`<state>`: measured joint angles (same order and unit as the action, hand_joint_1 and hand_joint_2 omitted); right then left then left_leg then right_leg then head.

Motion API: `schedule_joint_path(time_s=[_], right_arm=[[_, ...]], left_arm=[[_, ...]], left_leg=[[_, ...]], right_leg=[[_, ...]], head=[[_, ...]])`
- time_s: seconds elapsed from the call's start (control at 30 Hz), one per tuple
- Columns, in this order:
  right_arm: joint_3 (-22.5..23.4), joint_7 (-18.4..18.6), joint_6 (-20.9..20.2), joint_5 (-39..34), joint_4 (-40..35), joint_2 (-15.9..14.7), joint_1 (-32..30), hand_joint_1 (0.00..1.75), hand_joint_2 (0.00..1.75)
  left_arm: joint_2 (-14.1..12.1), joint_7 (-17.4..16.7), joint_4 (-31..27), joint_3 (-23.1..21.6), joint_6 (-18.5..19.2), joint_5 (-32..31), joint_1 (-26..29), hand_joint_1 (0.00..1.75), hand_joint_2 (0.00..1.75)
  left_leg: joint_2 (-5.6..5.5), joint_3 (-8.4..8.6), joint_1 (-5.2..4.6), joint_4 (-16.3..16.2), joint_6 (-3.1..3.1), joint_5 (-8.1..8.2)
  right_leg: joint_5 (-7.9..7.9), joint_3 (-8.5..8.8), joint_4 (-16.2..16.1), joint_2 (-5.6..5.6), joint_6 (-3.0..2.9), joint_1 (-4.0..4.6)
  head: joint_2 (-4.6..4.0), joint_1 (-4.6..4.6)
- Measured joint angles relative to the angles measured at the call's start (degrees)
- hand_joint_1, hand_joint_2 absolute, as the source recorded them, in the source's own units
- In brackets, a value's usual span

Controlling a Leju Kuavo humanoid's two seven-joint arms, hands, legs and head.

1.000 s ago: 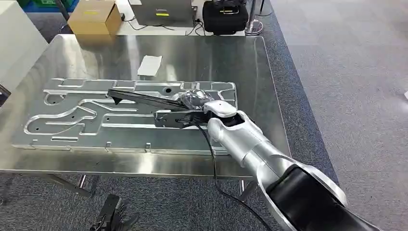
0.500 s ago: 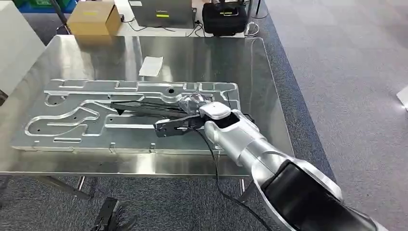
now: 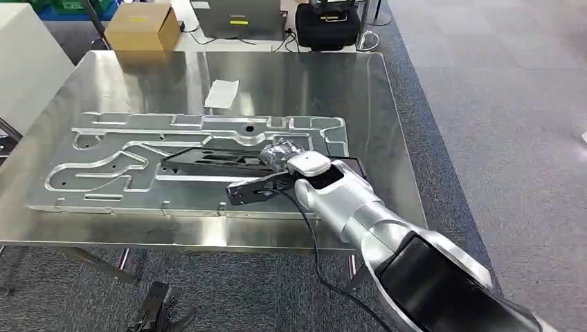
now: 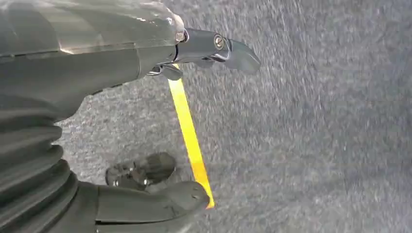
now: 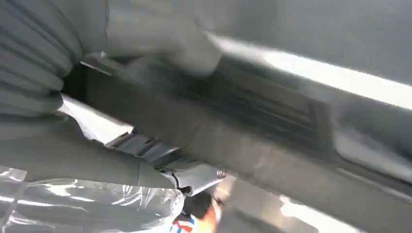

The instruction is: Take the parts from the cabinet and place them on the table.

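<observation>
On the table's [image 3: 387, 138] near-right edge, right hand [image 3: 280, 158] grasping black part [image 3: 208, 158], left hand [image 4: 160, 141] released.

Grey carpet floor [image 3: 484, 104] surrounds a shiny steel table [image 3: 304, 83].

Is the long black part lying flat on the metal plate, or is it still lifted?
Nearly flat: the black part lies low along the metal plate, its near end held by the right hand; full contact cannot be told.

Black part [image 3: 214, 158], silver metal plate [image 3: 111, 166], shiny steel table [image 3: 304, 83], grey speckled carpet [image 3: 498, 124], yellow floor stripe [image 4: 189, 136], tan box [image 3: 138, 28]
</observation>
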<state>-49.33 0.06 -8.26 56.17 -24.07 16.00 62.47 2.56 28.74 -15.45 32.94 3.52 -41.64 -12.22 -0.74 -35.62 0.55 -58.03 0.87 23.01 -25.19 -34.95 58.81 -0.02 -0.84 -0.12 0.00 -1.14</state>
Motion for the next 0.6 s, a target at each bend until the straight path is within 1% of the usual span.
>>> schedule_joint_path(time_s=[0.03, 0.07, 0.1, 0.13, 0.17, 0.2, 0.23, 0.27, 0.3, 0.33, 0.37, 0.4, 0.43, 0.47, 0.5, 0.53, 0.57, 0.6], right_arm=[[0.0, 0.0, 0.0, 0.0, 0.2, 0.0, 0.0, 0.00, 0.00], [0.0, 0.1, 0.0, 0.0, 0.4, 0.0, 0.0, 0.00, 0.00], [0.0, 0.2, 0.0, 0.0, 0.5, 0.0, 0.0, 0.00, 0.00], [0.0, 0.4, 0.0, 0.0, 0.8, 0.0, -0.2, 0.00, 0.00], [0.0, 0.4, 0.0, -0.1, 1.2, -0.1, -0.6, 0.00, 0.00], [0.0, 0.5, 0.0, -0.3, 1.5, -0.2, -0.9, 0.00, 0.00], [0.0, 0.5, 0.0, -0.4, 1.7, -0.3, -1.2, 0.00, 0.00], [0.0, 0.4, 0.0, -0.6, 1.9, -0.4, -1.3, 0.00, 0.00], [0.0, 0.4, 0.1, -0.7, 1.9, -0.4, -1.3, 0.00, 0.00], [0.0, 0.5, 0.1, -0.7, 2.0, -0.4, -1.2, 0.00, 0.00], [0.0, 0.5, 0.1, -0.7, 2.1, -0.4, -1.2, 0.00, 0.00], [0.0, 0.5, 0.1, -0.7, 2.2, -0.5, -1.1, 0.00, 0.00], [0.0, 0.5, 0.1, -0.7, 2.3, -0.6, -1.2, 0.00, 0.00], [0.0, 0.6, 0.1, -0.7, 2.4, -0.6, -1.2, 0.00, 0.00], [0.0, 0.6, 0.1, -0.7, 2.4, -0.6, -1.1, 0.00, 0.00], [0.0, 0.6, 0.2, -0.7, 2.5, -0.7, -1.1, 0.00, 0.00], [0.0, 0.6, 0.2, -0.7, 2.5, -0.8, -1.1, 0.00, 0.00], [0.0, 0.6, 0.1, -0.7, 2.6, -0.9, -1.1, 0.00, 0.00]], left_arm=[[-0.3, -0.2, 0.0, 0.0, 0.1, 0.0, 0.0, 0.00, 0.00], [-0.3, -0.2, 0.0, 0.0, 0.1, 0.0, 0.0, 0.00, 0.00], [-0.3, -0.3, 0.0, 0.0, 0.2, 0.0, 0.0, 0.00, 0.00], [-0.4, -0.4, 0.0, 0.0, 0.2, 0.0, 0.0, 0.00, 0.00], [-0.5, -0.5, 0.0, 0.0, 0.3, 0.2, 0.1, 0.00, 0.00], [-0.6, -0.5, 0.0, 0.0, 0.3, 0.2, 0.2, 0.00, 0.00], [-0.7, -0.5, 0.0, 0.0, 0.3, 0.2, 0.3, 0.00, 0.00], [-0.8, -0.6, 0.0, 0.0, 0.3, 0.2, 0.4, 0.00, 0.00], [-1.0, -0.6, 0.0, 0.0, 0.3, 0.3, 0.4, 0.00, 0.00], [-1.1, -0.6, 0.0, 0.0, 0.3, 0.3, 0.3, 0.00, 0.00], [-1.1, -0.6, 0.0, 0.0, 0.3, 0.3, 0.3, 0.00, 0.00], [-1.1, -0.6, 0.0, 0.0, 0.3, 0.3, 0.2, 0.00, 0.00], [-1.1, -0.7, 0.0, 0.0, 0.3, 0.3, 0.3, 0.00, 0.00], [-1.1, -0.7, 0.0, 0.0, 0.3, 0.3, 0.3, 0.00, 0.00], [-1.1, -0.7, 0.0, 0.0, 0.3, 0.3, 0.4, 0.00, 0.00], [-1.1, -0.7, 0.0, 0.0, 0.4, 0.3, 0.4, 0.00, 0.00], [-1.1, -0.7, 0.0, 0.0, 0.4, 0.3, 0.3, 0.00, 0.00], [-1.1, -0.7, 0.0, 0.0, 0.4, 0.3, 0.2, 0.00, 0.00]], left_leg=[[0.08, -0.39, 0.18, -0.2, 0.25, 0.36], [0.36, -0.79, 0.18, -1.7, 0.58, 1.60], [0.40, -2.18, 0.25, -4.9, 0.76, 3.79], [0.40, -4.32, 0.35, -10.0, 1.00, 6.27], [0.40, -6.24, 0.38, -14.3, 1.22, 7.96], [0.40, -7.58, 0.41, -17.3, 1.44, 8.55], [0.42, -7.57, 0.51, -17.3, 1.53, 7.90], [0.42, -6.32, 0.65, -14.6, 1.56, 6.03], [0.47, -3.95, 0.77, -10.1, 1.56, 3.60], [0.63, -1.20, 0.87, -4.8, 1.54, 1.21], [0.97, 0.52, 0.94, -1.0, 1.45, 1.28], [0.82, 0.89, 0.44, -0.5, 0.88, 1.40], [0.64, 0.74, 0.48, -0.7, 0.38, 1.35], [0.60, 0.65, 0.38, -0.7, 0.16, 1.29], [0.55, 0.61, 0.22, -0.7, -0.20, 1.22], [0.56, 0.74, 0.59, -0.3, -0.77, 0.90], [0.65, 0.81, 0.69, -0.1, -1.26, 0.70], [0.67, 0.70, 0.68, 0.0, -1.64, 0.62]], right_leg=[[0.55, 0.29, -0.7, -0.19, -0.38, -0.71], [0.73, 0.37, -1.0, -0.18, -0.62, -0.62], [0.80, 0.30, -1.1, -0.22, -0.81, -0.63], [0.81, 0.27, -1.0, -0.22, -0.83, -0.58], [0.79, 0.25, -1.0, -0.23, -0.84, -0.54], [0.79, 0.21, -0.9, -0.24, -0.85, -0.54], [0.76, 0.20, -0.9, -0.23, -0.81, -0.56], [0.70, 0.20, -0.7, -0.21, -0.75, -0.60], [0.56, 0.23, -0.5, -0.17, -0.57, -0.66], [0.33, 0.24, -0.2, -0.16, -0.34, -0.73], [0.09, 0.16, 0.0, -0.16, 0.01, -0.68], [0.05, -0.12, 0.3, -0.09, 0.29, -0.22], [0.20, -0.18, 0.2, -0.08, 0.53, -0.21], [0.28, -0.13, 0.1, -0.08, 0.71, -0.22], [0.41, -0.04, -0.1, -0.12, 1.04, -0.25], [0.23, -0.09, 0.0, -0.09, 1.46, -0.31], [-0.68, -0.37, 1.1, -0.04, 1.71, -0.55], [-2.68, -1.66, 3.7, -0.03, 1.82, -0.50]], head=[[0.00, 0.09], [0.00, 0.07], [0.00, 0.42], [0.00, 0.46], [0.00, 0.42], [0.00, 0.44], [0.00, 0.46], [0.00, 0.46], [0.00, 0.44], [0.00, 0.48], [0.00, 0.48], [0.00, 0.66], [0.00, 0.55], [0.00, 0.64], [0.00, 0.59], [0.00, 0.66], [0.00, 0.55], [0.00, 0.40]])
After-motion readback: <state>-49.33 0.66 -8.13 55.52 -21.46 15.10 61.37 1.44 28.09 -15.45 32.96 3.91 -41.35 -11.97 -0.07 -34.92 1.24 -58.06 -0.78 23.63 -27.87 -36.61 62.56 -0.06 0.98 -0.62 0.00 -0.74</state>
